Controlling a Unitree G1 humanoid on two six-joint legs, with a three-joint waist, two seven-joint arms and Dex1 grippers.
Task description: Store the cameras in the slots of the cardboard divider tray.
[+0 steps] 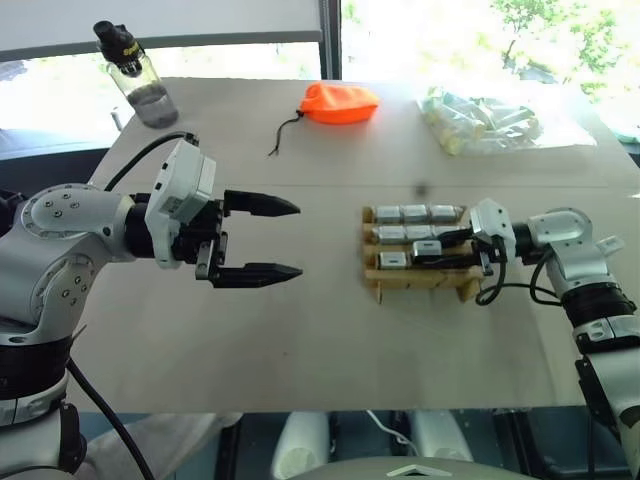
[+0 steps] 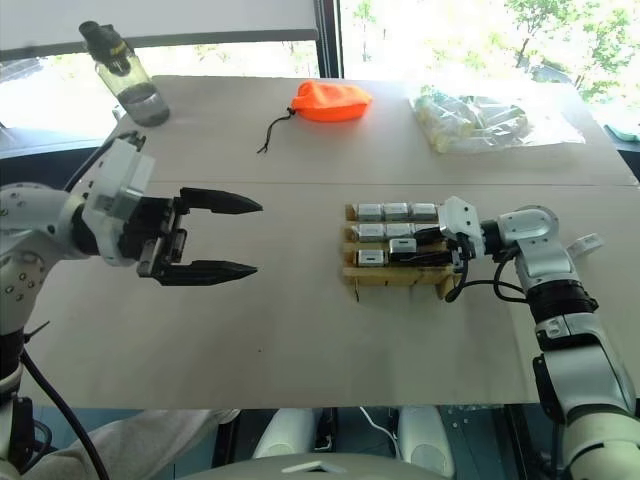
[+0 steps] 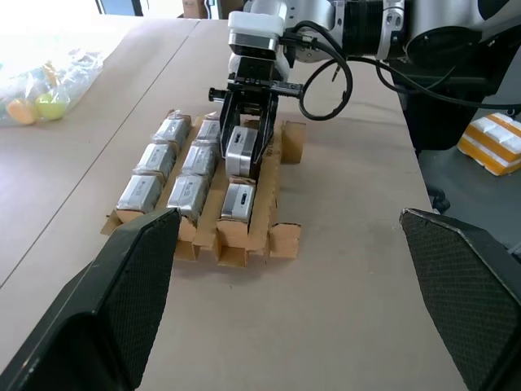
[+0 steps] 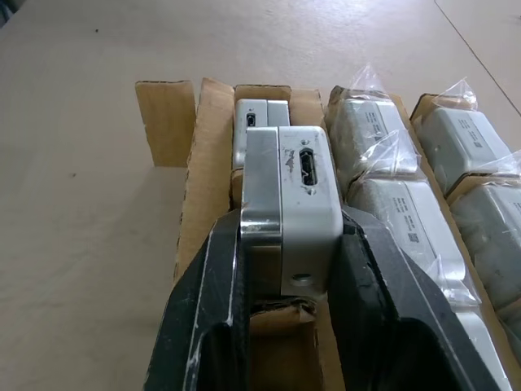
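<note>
One camera [image 4: 289, 216]: pinched in the right gripper [image 3: 244, 151], long axis along the near row.
Slot: directly underneath, tray [image 3: 281, 240] middle.
Left gripper [image 1: 262, 239]: spread wide, far left.

Brushed, satiny metal on the bare camera [image 4: 289, 212], matt black textured fingers [image 4: 207, 318] either side. Neighbouring cameras [image 4: 411, 220] sit in crinkly glossy plastic wrap. The divider tray [image 4: 167, 122] is rough brown corrugated cardboard.
</note>
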